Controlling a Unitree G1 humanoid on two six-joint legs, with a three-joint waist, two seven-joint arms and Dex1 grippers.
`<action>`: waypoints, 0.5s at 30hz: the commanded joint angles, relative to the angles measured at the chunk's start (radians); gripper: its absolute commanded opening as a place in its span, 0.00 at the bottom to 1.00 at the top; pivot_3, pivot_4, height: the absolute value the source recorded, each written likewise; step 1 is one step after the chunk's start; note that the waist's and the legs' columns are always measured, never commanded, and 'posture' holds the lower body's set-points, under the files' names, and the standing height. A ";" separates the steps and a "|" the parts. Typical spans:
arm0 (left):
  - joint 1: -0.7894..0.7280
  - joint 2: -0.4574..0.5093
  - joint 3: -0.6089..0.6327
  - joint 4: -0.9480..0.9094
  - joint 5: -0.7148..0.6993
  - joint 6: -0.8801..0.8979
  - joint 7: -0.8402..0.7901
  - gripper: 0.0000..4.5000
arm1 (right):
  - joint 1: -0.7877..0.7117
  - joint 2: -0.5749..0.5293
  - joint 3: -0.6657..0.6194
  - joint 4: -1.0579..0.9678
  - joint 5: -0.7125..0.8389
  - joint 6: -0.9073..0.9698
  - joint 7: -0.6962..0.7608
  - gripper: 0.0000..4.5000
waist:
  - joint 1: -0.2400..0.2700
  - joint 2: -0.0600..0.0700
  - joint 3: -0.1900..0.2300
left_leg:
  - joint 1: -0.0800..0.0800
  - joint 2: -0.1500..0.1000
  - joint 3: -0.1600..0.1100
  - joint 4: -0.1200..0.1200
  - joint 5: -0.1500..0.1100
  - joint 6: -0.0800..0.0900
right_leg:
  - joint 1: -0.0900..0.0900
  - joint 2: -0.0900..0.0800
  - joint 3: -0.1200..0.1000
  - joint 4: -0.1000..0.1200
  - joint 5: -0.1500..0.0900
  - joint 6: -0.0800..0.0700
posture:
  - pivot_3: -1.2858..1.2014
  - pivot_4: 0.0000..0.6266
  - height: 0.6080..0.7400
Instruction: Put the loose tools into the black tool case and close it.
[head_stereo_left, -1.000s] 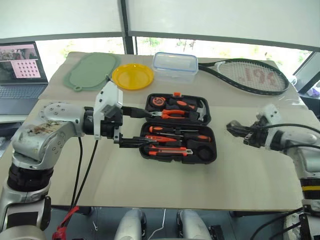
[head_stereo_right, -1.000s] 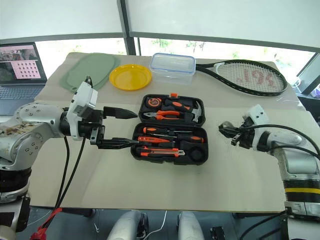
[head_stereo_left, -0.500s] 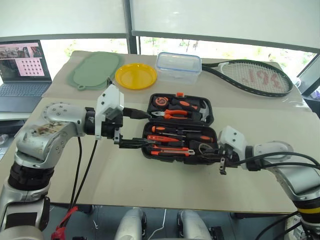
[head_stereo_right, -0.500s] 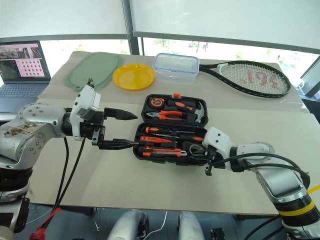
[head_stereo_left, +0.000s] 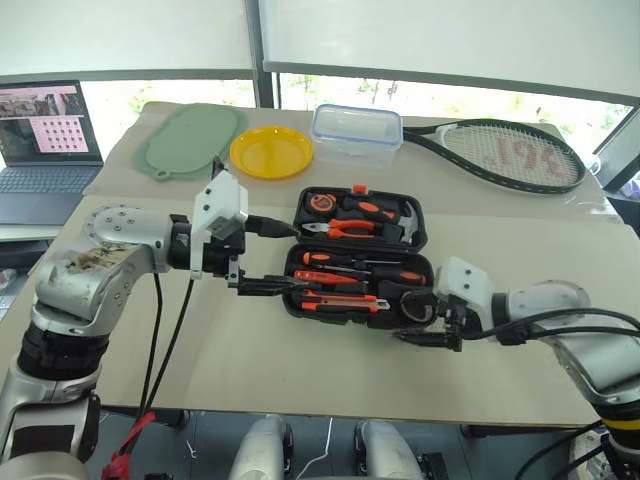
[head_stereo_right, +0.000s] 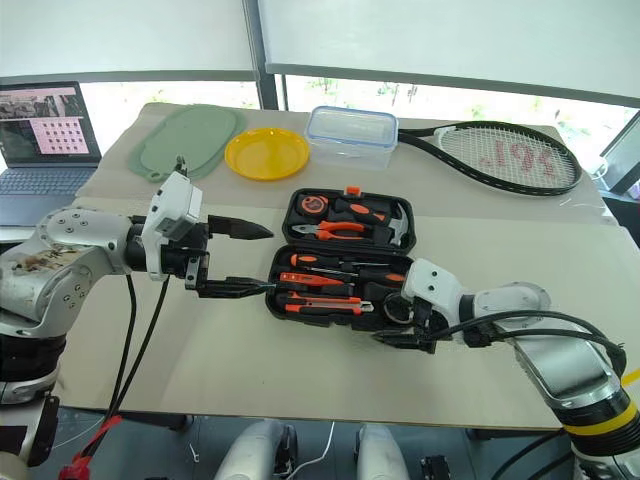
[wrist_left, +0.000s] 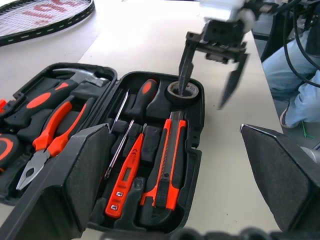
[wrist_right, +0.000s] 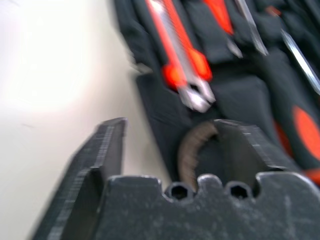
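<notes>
With tools all slotted, the case (head_stereo_left: 358, 259) lies open mid-table, hinge running left-right. Right gripper (wrist_left: 212, 75), jaws apart, straddles the tape roll (wrist_left: 182, 92) at its near-right corner. Left gripper (head_stereo_left: 268, 256), jaws apart, flanks the left end; either could swing the lid.

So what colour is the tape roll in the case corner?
Dark grey, with a pale grey core; the tape roll shows best in the left wrist view.

Silver-grey metal arm shells are showing scuffed patches on the left arm (head_stereo_left: 95, 265). White camera blocks are sitting at both wrists, black cables are trailing, and black wedge fingers (wrist_left: 80, 175) are tapering.
</notes>
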 joint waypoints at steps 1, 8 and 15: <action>0.038 0.009 0.009 0.037 0.046 -0.034 0.032 1.00 | -0.062 -0.025 -0.167 0.007 0.106 0.090 -0.016 0.90 | 0.000 0.000 0.000 | 0.000 0.000 0.000 0.000 0.000 0.000 | 0.000 0.000 0.000 0.000 0.000 0.000 | 0.52 0.24 0.99; 0.065 0.002 0.018 0.068 0.083 -0.082 0.040 1.00 | -0.026 -0.069 -0.212 0.070 0.102 0.070 -0.005 0.90 | 0.004 -0.001 0.000 | -0.001 0.001 0.000 0.000 0.000 0.000 | 0.000 -0.001 -0.001 -0.001 0.000 0.000 | 0.52 0.24 0.99; -0.006 -0.011 -0.002 0.009 0.018 -0.043 0.001 1.00 | -0.033 0.045 -0.096 0.064 0.070 0.055 -0.079 0.76 | 0.000 -0.001 0.000 | -0.001 0.000 0.000 0.000 0.000 0.000 | 0.000 0.000 0.000 0.000 0.000 0.000 | 0.52 0.24 0.99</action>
